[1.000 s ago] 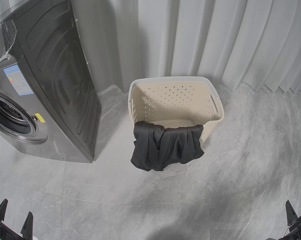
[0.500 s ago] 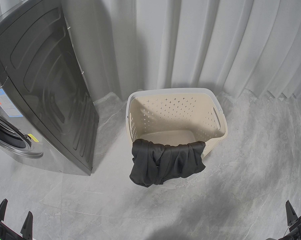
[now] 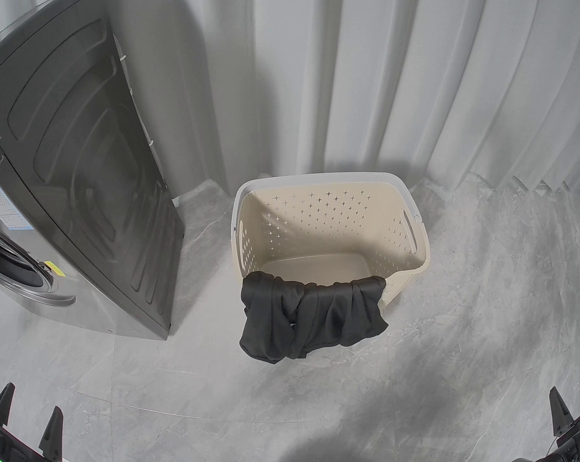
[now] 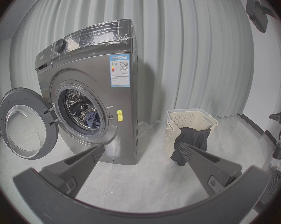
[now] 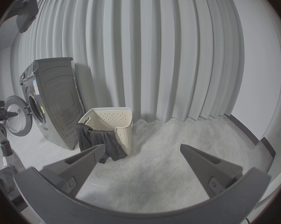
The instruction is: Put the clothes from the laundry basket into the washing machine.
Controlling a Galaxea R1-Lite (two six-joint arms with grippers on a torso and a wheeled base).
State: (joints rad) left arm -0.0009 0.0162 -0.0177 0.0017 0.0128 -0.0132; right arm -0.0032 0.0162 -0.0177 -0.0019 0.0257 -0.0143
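A pleated white curtain is hung along the back edge of a grey marbled floor. A grey front-loading washer is set at the floor's left side, its round door swung fully open; a blue item is seen inside the drum. Just right of the washer, near the curtain, a cream perforated basket is stood upright. A dark garment is draped over the basket's near rim, most of it hung down the outer wall. The left gripper and right gripper are held low, well apart from the basket, each with fingers spread wide and nothing held. The garment is judged light, soft and limp, perhaps slippery. It is best pinched at the bunched folds on the rim, so that its whole length is lifted free rather than dragged.
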